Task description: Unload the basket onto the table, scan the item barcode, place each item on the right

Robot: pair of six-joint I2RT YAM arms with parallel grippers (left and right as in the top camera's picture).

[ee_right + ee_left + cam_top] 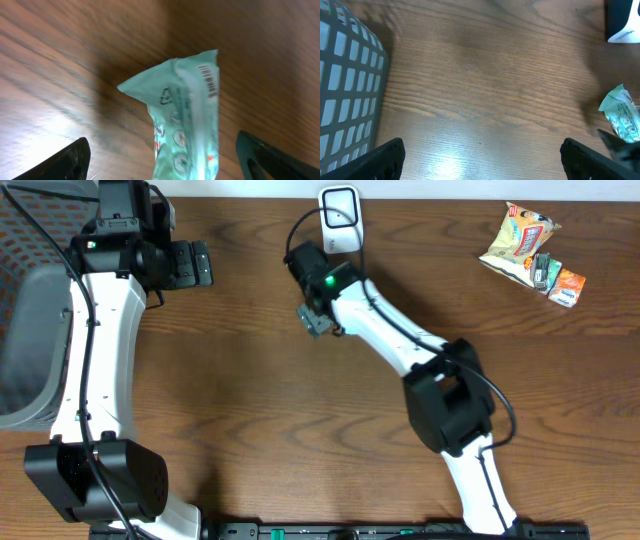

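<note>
The right gripper [162, 155] is gaping, its fingers spreading wide of the mint packet [187, 110] at centre frame, whose lower end is running off-frame. The left gripper [482, 157] is hanging open, only its fingertips showing.

1. Robot arms: two, left arm [95, 350] and right arm [385, 330].
2. teal packet [187, 115]: one.
3. white scanner [339, 215]: one.
4. grey basket [25, 330]: one.
5. snack packets [520, 242], heaped: at least two, exact count unclear.

Mint packet [187, 115]: barcode [211, 80], recycling triangle [165, 96]; lettering seemingly unreadable.
</note>
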